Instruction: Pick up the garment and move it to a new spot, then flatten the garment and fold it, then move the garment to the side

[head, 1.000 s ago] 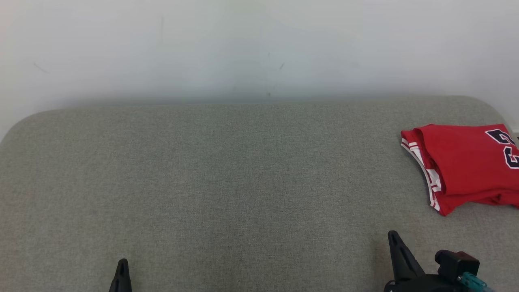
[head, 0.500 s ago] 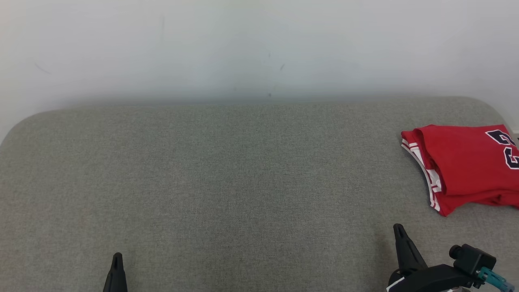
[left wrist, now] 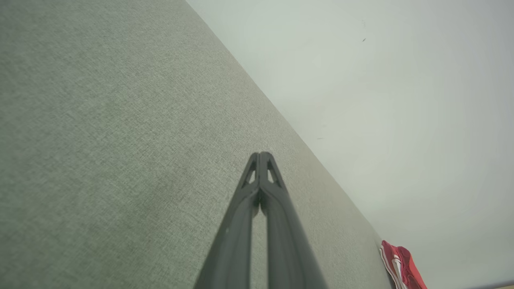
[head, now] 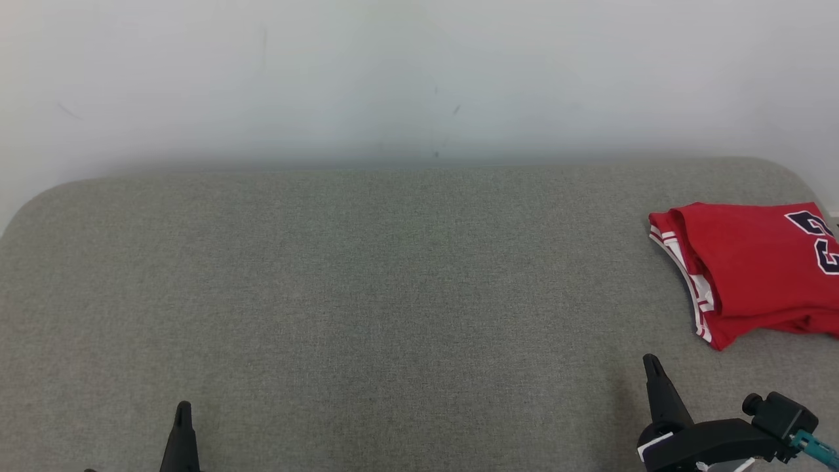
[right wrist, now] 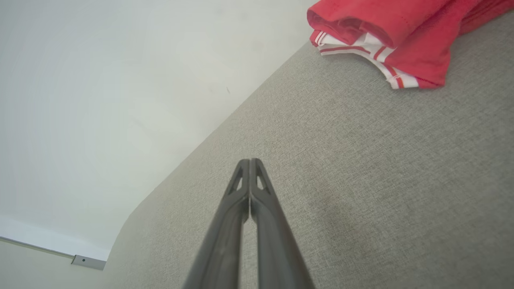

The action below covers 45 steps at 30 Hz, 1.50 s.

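your folded red garment [head: 754, 269] lies at the far right of the grey surface [head: 393, 295]; your left claw [head: 183, 410] and right claw [head: 651, 364] hover near you, both pressed together, pinching nothing

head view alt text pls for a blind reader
A folded red garment with white trim lies at the right edge of a grey fabric surface, a pale wall behind. The left gripper and right gripper sit shut at the bottom, empty.

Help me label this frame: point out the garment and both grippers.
garment [head: 754, 275], head view, folded red cloth.
left gripper [head: 183, 408], head view, shut fingertips.
right gripper [head: 651, 362], head view, shut fingertips.
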Available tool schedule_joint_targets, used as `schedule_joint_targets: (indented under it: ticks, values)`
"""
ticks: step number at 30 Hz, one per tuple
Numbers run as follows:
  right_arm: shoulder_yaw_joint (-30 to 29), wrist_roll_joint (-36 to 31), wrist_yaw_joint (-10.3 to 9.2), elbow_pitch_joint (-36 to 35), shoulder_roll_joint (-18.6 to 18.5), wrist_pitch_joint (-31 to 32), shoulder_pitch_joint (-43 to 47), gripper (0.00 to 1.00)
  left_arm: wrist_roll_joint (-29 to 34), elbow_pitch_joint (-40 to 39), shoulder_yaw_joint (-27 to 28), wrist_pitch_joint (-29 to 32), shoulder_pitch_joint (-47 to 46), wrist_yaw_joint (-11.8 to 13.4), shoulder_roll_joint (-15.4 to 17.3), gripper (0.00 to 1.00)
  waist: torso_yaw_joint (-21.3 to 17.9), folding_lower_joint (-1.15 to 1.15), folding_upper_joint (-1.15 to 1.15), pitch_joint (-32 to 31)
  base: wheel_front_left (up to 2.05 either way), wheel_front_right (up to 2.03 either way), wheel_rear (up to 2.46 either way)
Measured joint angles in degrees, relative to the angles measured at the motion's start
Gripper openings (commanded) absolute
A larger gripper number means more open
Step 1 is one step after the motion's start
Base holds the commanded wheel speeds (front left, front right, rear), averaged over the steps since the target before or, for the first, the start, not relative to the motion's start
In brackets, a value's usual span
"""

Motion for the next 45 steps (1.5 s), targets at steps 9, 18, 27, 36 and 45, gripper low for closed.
schedule_joint_targets:
  ticks: [9,18,27,36,45]
  values:
    - [-0.46,6.69,0.00,0.12,0.00,1.00,-1.05,0.00,-5.90,0.30,0.44,1.57,-0.88,0.00,0.08,0.00,0.04,0.00,0.00,-0.08,0.00,0.00,0.00]
    - [-0.96,12.68,0.00,0.22,-0.01,1.96,-1.48,0.00,-10.72,0.47,0.91,3.15,-1.88,0.00,0.19,0.00,0.09,0.00,0.00,-0.16,0.00,0.00,0.00]
    - [-1.37,18.50,0.00,0.37,-0.01,2.83,-2.25,0.00,-15.77,0.64,1.54,4.50,-2.81,0.00,0.24,0.00,0.14,0.00,0.00,-0.24,0.00,0.00,0.00]
    - [-1.74,23.04,0.00,0.45,-0.01,3.48,-2.72,0.00,-19.58,0.74,1.89,5.72,-3.24,0.00,0.27,0.00,0.18,0.00,0.00,-0.31,0.00,0.00,0.00]
    - [-2.08,27.96,0.00,0.53,-0.01,4.24,-3.42,0.00,-23.41,0.85,2.27,7.03,-4.15,0.01,0.27,0.00,0.22,0.00,0.00,-0.39,0.00,0.00,0.00]
